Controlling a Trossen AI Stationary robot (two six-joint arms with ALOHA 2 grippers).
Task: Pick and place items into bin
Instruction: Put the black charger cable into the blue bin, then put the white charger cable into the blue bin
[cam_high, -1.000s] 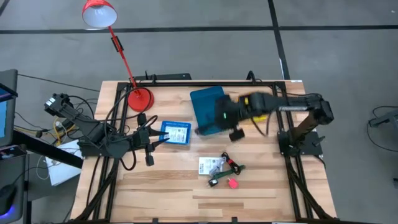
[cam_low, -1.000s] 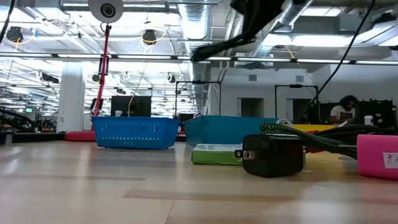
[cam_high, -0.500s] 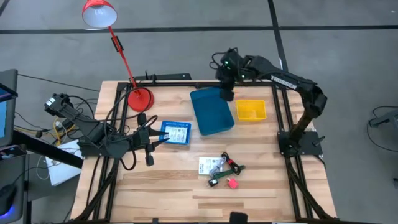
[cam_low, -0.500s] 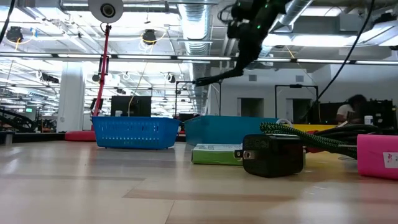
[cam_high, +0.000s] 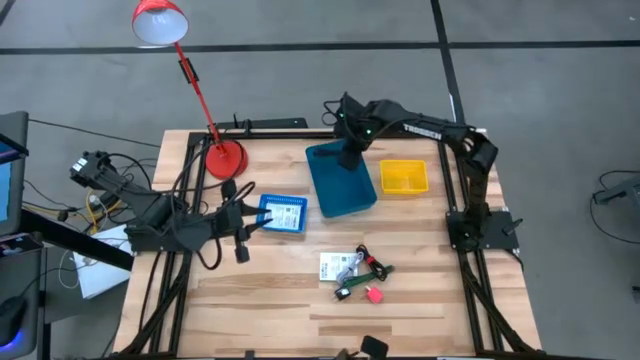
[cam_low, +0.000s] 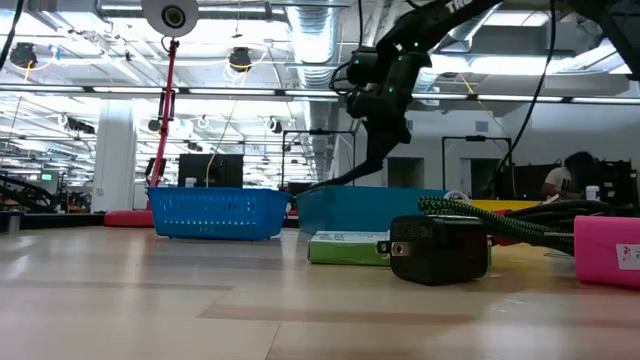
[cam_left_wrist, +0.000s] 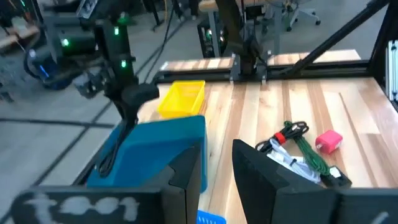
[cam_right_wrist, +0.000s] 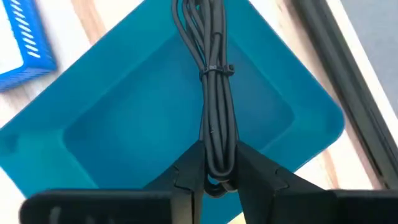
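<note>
Left gripper (cam_high: 243, 236) is raised at the table's left side, just beside the small blue basket (cam_high: 283, 213); its wrist view shows the two fingers (cam_left_wrist: 186, 171) parted with nothing between them. Next right, the teal bin (cam_high: 340, 178) sits mid-table toward the back, a yellow tray (cam_high: 403, 177) beside it. Right gripper (cam_high: 350, 150) hangs over the bin's back part, clenched on a bundled black cable (cam_right_wrist: 214, 106) — the right wrist view shows this, the cable pinched between the fingers (cam_right_wrist: 186, 171) and dangling over the bin's inside. High view shows the cable at the gripper; low view shows it (cam_low: 345, 175) trailing down from the gripper (cam_low: 385, 105) to about the bin's (cam_low: 370, 208) rim, contact unclear. Remaining items lie in a cluster on the front of the table, well apart from the bin: white packet (cam_high: 336, 266), black pieces (cam_high: 343, 292), green cord (cam_high: 378, 266), pink bit (cam_high: 374, 295). Low view adds a black plug block (cam_low: 438, 248) in front of the packet (cam_low: 345, 247), and a person (cam_low: 560, 175) in the room far right — not seen from above. Red lamp (cam_high: 160, 22) stands at back left.
</note>
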